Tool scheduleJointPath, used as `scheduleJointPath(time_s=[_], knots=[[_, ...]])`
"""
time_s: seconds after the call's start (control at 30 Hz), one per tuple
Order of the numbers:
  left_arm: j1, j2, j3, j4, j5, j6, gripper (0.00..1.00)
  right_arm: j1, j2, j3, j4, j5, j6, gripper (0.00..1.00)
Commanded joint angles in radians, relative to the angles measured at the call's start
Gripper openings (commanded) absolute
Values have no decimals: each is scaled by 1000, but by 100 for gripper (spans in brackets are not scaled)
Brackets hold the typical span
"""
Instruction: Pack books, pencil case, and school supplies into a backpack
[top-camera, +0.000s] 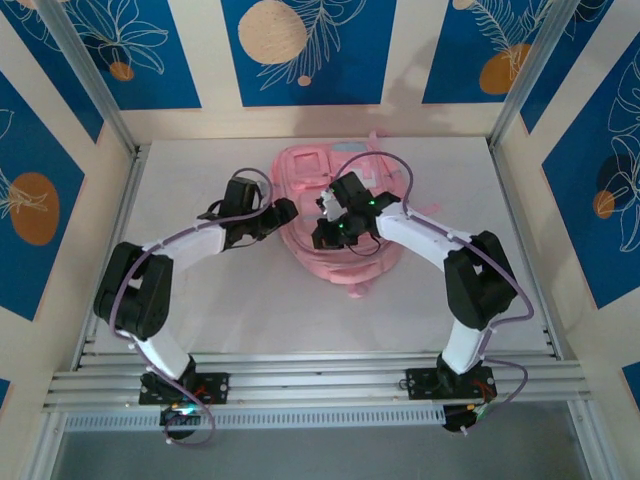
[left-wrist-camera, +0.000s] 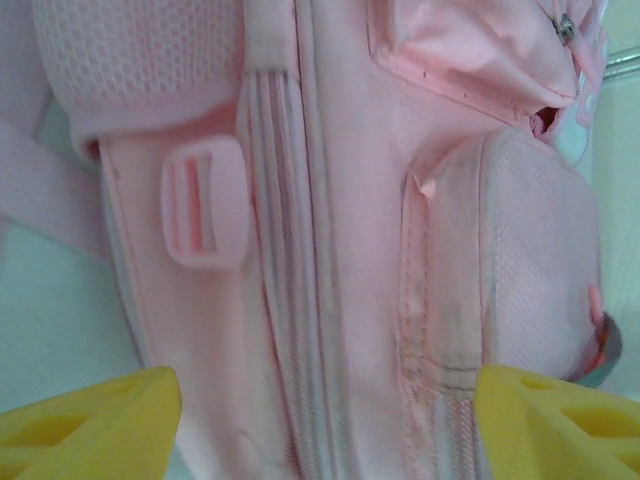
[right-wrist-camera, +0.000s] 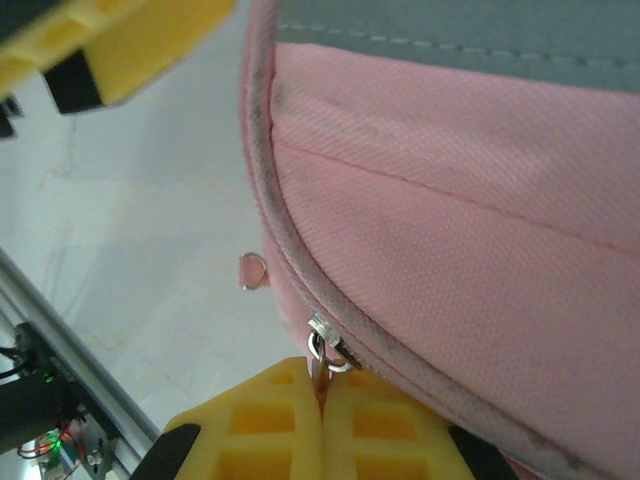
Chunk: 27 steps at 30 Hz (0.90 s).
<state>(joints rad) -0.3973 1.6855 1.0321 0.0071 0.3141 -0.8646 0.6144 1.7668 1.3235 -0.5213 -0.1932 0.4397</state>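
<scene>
Right gripper (right-wrist-camera: 321, 425): closest to its wrist lens, yellow fingers pressed flat together, pinching the pink tab of the zip pull (right-wrist-camera: 328, 352) at the backpack's piped edge.
Zip pull: small silver slider on the grey-pink piping, its tab caught between the closed fingers.
Backpack (top-camera: 312, 175): large and pink, lying flat at the middle of the white table (top-camera: 200, 300), toward the back wall, between the two arms.
Left gripper (left-wrist-camera: 327, 388): fingers spread wide, one at each lower corner of its wrist view, the backpack's side panel spanning the gap; whether either pad touches the fabric cannot be told.
Buckle (left-wrist-camera: 205, 203): pink plastic strap slider on the side panel, left of the zip track.
Mesh pocket (left-wrist-camera: 535, 260): pale pink, scuffed grey along its seam, right of the zip track.
Seen from above: both grippers sit at the backpack's near half, the left one at its left edge, the right one over its middle.
</scene>
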Motion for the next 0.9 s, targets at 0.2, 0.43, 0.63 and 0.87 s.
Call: scheduleJointPath(time_s=[0.2,0.43,0.63,0.87], knots=[[-53,78,40,107,28,-92,50,57,3,-25,114,-131,-2,0],[-39,106,52,70,17,-2,0,32,-43,-54,-158,11,-115,0],[16,83,81,-27,21,89,0,-58,-94,-103,-362,219,-261,0],[33,82,116,-115,40,170,0,-209,-109,-109,-367,375,-467,0]])
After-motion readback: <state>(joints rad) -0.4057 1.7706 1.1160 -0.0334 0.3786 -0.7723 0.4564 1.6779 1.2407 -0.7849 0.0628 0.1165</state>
